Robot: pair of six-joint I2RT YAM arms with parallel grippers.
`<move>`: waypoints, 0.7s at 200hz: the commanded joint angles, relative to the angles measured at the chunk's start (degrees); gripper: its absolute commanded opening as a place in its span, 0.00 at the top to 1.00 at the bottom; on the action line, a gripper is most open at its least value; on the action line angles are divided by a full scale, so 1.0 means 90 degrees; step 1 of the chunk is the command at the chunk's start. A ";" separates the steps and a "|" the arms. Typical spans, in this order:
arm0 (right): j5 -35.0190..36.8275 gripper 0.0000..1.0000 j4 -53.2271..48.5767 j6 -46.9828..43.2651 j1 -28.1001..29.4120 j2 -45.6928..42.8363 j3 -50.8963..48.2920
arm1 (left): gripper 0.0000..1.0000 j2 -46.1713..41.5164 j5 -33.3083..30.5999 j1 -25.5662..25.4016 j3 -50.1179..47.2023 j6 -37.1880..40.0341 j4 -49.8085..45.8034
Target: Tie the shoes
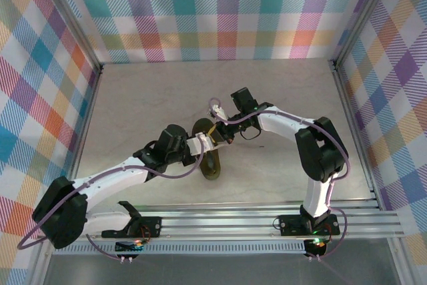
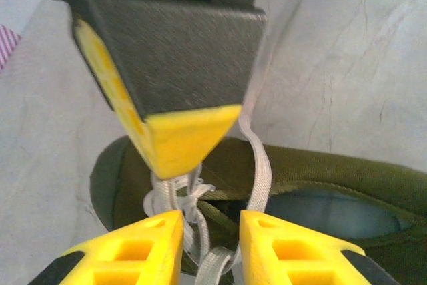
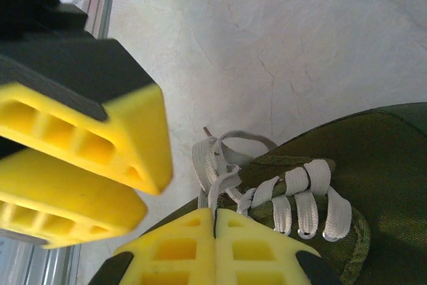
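Observation:
The dark olive-green shoe [image 1: 212, 165] lies mid-table between both arms. Its cream-white laces [image 3: 303, 198] cross the upper, and loose loops [image 3: 230, 148] bunch at the throat. My right gripper [image 3: 215, 213] is shut on a lace strand that rises from the loops; from above, this gripper [image 1: 223, 131] is over the shoe's far end. My left gripper [image 2: 211, 221] is open, with lace strands [image 2: 257, 165] hanging loosely between its yellow fingers [image 2: 143, 238], and it hovers over the shoe [image 2: 320, 171]. The two grippers almost touch: the right one's fingertip [image 2: 180, 135] hangs just ahead of the left gripper.
The pale stone-patterned tabletop [image 1: 147, 105] stretches around the shoe. Plaid walls [image 1: 227, 11] close in the back and both sides. An aluminium rail [image 1: 253, 221] runs along the near edge by the arm bases.

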 commanded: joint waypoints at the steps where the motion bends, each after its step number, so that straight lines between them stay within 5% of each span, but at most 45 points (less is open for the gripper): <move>1: -0.0389 1.00 -0.0254 -0.0171 -0.0042 0.0093 0.0263 | 0.70 0.0209 -0.0242 -0.0074 -0.0012 0.0248 0.0010; 76: -0.0408 1.00 -0.0396 -0.0210 -0.0062 0.0146 0.0357 | 0.71 0.0920 -0.0396 -0.0177 0.0094 0.0319 0.0188; 118: -0.0382 1.00 -0.0421 -0.0220 -0.0062 0.0145 0.0364 | 1.00 0.0787 -0.0488 -0.0184 0.0095 0.0211 0.0222; 140: -0.0390 1.00 -0.0402 -0.0219 -0.0062 0.0117 0.0352 | 1.00 0.0475 -0.0534 -0.0144 0.0020 -0.0072 0.0343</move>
